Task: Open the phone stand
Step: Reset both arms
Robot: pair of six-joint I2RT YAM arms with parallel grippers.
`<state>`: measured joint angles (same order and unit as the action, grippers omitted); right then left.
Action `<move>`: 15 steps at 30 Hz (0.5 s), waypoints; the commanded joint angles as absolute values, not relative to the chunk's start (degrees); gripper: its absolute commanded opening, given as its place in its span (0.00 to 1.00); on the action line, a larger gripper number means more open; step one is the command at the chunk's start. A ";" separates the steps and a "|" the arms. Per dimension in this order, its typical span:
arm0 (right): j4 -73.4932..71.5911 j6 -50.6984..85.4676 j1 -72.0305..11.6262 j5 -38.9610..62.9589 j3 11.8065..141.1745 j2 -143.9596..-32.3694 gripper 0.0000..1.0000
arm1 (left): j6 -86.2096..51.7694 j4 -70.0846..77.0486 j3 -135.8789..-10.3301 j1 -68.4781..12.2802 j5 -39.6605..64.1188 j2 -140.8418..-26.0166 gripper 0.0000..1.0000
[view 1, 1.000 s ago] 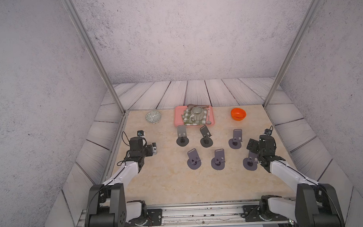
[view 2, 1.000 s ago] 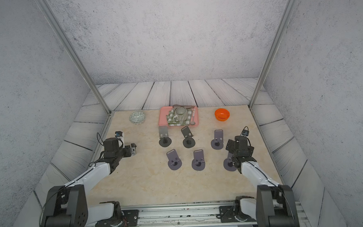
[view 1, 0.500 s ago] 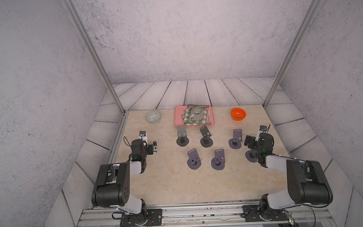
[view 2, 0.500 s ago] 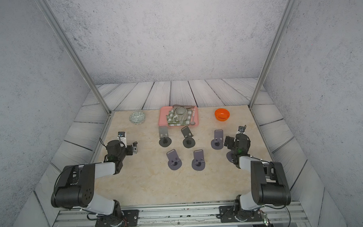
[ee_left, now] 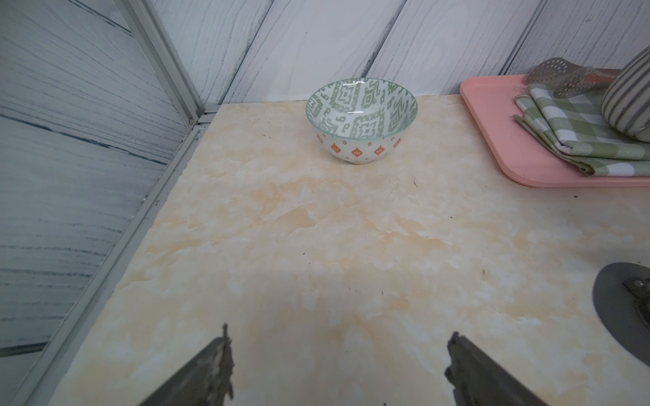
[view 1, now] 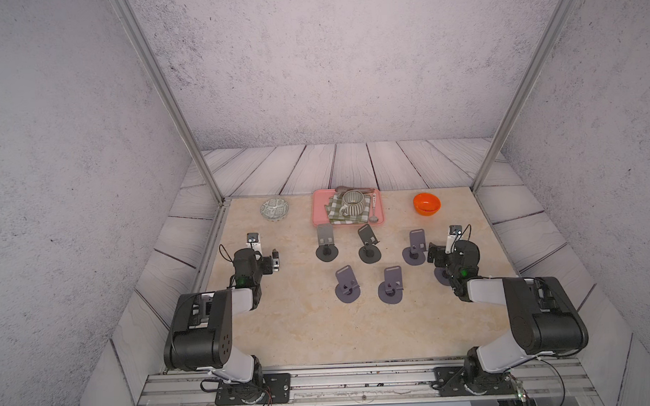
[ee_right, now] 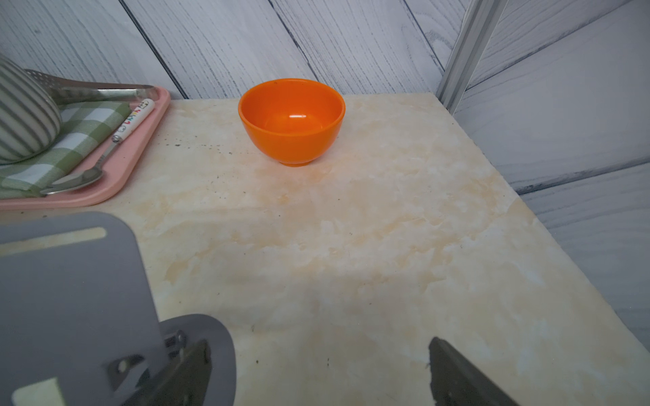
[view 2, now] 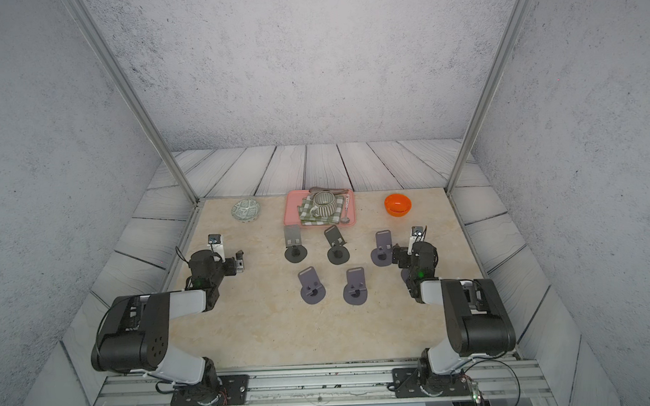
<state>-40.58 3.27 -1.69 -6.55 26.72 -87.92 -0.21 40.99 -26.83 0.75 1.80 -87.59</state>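
Several grey phone stands stand mid-table, each a round base with a tilted back plate. In both top views the nearest to my right gripper (view 1: 431,254) (view 2: 396,255) is the back-right phone stand (view 1: 415,245) (view 2: 381,246); it fills the near corner of the right wrist view (ee_right: 70,298). Another stand's base (view 1: 440,275) is partly hidden under my right arm. My right gripper (ee_right: 316,355) is open over bare table, one fingertip (ee_right: 200,351) over the back-right stand's base. My left gripper (view 1: 275,259) (ee_left: 341,355) is open and empty at the table's left side, apart from every stand.
A patterned bowl (view 1: 274,208) (ee_left: 362,119) sits back left. A pink tray (view 1: 316,215) (ee_right: 140,147) with a striped cup, checked cloth and spoon stands back centre. An orange bowl (view 1: 426,203) (ee_right: 292,119) is back right. Frame posts stand at both back corners.
Both arms' elbows have moved forward, now raised near the front rail. The right gripper has shifted back off the front-right stand. Both grippers stay open.
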 commanded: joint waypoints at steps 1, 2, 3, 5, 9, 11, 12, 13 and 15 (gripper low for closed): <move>-41.23 2.63 -1.56 -6.72 26.54 -87.89 0.99 | -0.46 41.96 -27.16 1.13 1.41 -87.57 0.99; -41.29 2.68 -1.58 -6.66 26.54 -87.99 0.99 | -0.51 41.92 -27.24 1.11 1.45 -87.57 0.99; -41.41 2.74 -1.63 -6.68 26.46 -87.95 0.99 | -0.54 41.99 -27.25 1.21 1.42 -87.61 0.99; -41.34 2.65 -1.58 -6.68 26.46 -87.89 0.99 | -0.51 41.96 -27.16 1.13 1.48 -87.54 0.99; -41.27 2.80 -1.46 -6.42 26.71 -88.09 0.99 | -0.53 41.92 -27.24 1.17 1.49 -87.62 0.99; -40.73 2.86 -1.15 -5.43 27.08 -88.37 0.99 | -0.53 41.92 -27.31 1.16 1.49 -87.63 0.99; -40.91 2.72 -1.11 -5.37 26.90 -88.22 0.99 | -0.53 41.92 -27.33 1.23 1.49 -87.69 0.99; -40.61 2.65 -1.06 -5.27 26.98 -88.16 0.99 | -0.53 41.85 -27.33 1.18 1.49 -87.71 0.99; -40.80 2.47 -1.14 -5.36 26.72 -87.91 0.99 | -0.53 41.92 -27.25 1.15 1.41 -87.62 0.99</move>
<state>-40.58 2.92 -1.32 -5.98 26.72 -87.92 -0.23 40.99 -26.83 0.75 1.72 -87.59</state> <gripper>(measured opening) 0.989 0.987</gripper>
